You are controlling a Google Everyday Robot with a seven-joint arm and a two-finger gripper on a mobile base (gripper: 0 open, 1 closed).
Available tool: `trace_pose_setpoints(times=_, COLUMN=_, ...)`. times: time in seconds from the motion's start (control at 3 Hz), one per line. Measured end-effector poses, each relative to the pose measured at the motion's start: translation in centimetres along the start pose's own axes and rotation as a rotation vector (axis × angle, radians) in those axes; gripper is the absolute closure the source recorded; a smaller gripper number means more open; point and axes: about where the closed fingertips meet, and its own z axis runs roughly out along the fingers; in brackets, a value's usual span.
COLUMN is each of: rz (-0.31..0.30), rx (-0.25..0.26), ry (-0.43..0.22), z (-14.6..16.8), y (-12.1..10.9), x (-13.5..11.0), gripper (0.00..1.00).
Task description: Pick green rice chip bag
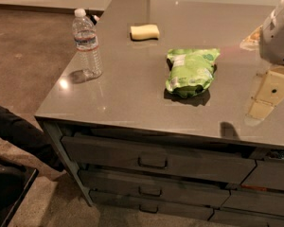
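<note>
The green rice chip bag lies flat near the middle of the grey tabletop. It is crinkled, puffy, light green with white label patches. My gripper hangs at the right edge of the view, beige under a white wrist housing. It is to the right of the bag and apart from it, well above the table. It holds nothing that I can see.
A clear water bottle stands upright at the table's left side. A pale yellow sponge lies at the back. Drawers run under the front edge. A dark object sits on the floor at the left.
</note>
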Motion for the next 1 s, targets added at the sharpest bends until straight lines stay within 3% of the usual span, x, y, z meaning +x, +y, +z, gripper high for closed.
trace_pose_setpoints(times=0.33, rz=0.014, rx=0.005, ry=-0.008, z=0.0, y=-0.2, x=-0.1, gripper=0.00)
trace_pose_setpoints(times=0.67, rz=0.082, rx=0.026, ry=-0.049, z=0.0, y=-1.3, x=-0.7, gripper=0.00)
trace_pose_setpoints(times=1.0, rz=0.204, rx=0.050, ry=-0.114, z=0.2, y=-3.3, x=-1.6, gripper=0.00)
